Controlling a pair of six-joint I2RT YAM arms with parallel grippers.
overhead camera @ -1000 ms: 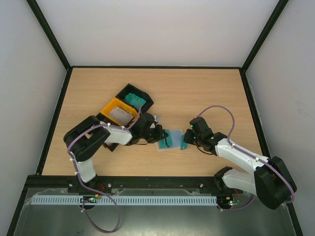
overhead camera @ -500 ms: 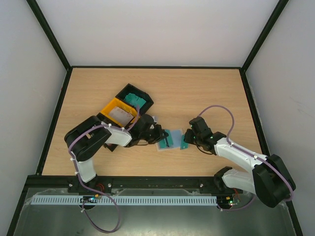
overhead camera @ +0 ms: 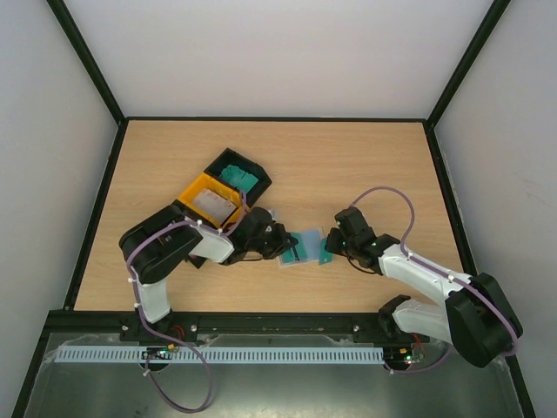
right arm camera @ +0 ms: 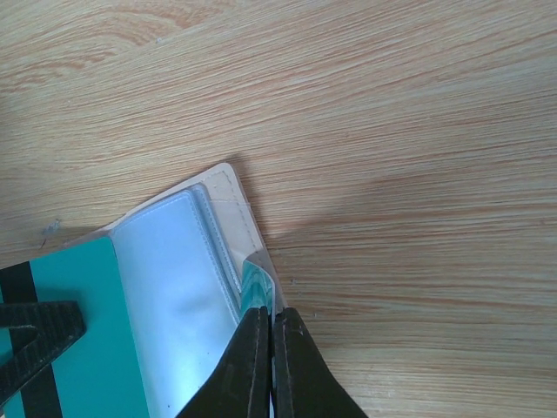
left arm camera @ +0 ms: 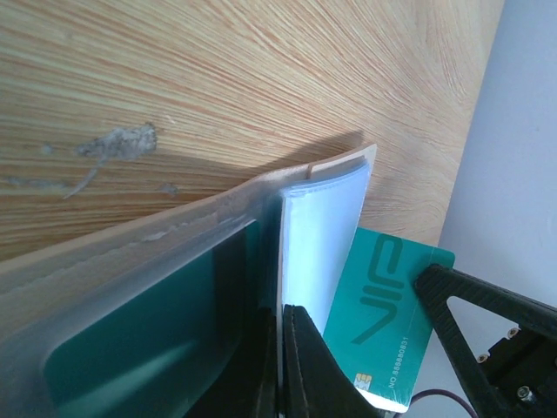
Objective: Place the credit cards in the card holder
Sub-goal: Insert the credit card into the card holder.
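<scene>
On the light wooden desk [overhead camera: 348, 165] the beige fold-out card holder with clear plastic sleeves [overhead camera: 302, 244] lies open near the middle of the near half, between the two arms; the left hand [overhead camera: 280, 246] reaches it from the left and the right hand [overhead camera: 332, 250] from the right; in the left wrist view the left hand's fingers [left arm camera: 283, 366] are pressed together on the near edge of a pale sleeve page of the holder [left arm camera: 322, 226], which stands raised off the pocket beside it; a teal plastic card behind a frosted pocket [left arm camera: 157, 348] fills the holder's left side in that view; a second teal card with pale lettering and a chip [left arm camera: 387, 322] sticks out from under the raised page, towards the black frame of the other hand; seen from above this card [overhead camera: 325, 253] sits at the holder's right edge, just at the right hand's tip; in the right wrist view the right hand [right arm camera: 265, 357] has its fingers closed tight at the holder's corner [right arm camera: 174, 261], with a sliver of the teal card [right arm camera: 253, 283] showing through the clear plastic just ahead of them, so it is clamped on that card; far left of the holder a black plastic tray bin [overhead camera: 252, 165] holds more teal cards [overhead camera: 237, 177], and a yellow tray bin [overhead camera: 193, 187] touching it holds grey-white cards [overhead camera: 213, 205].
</scene>
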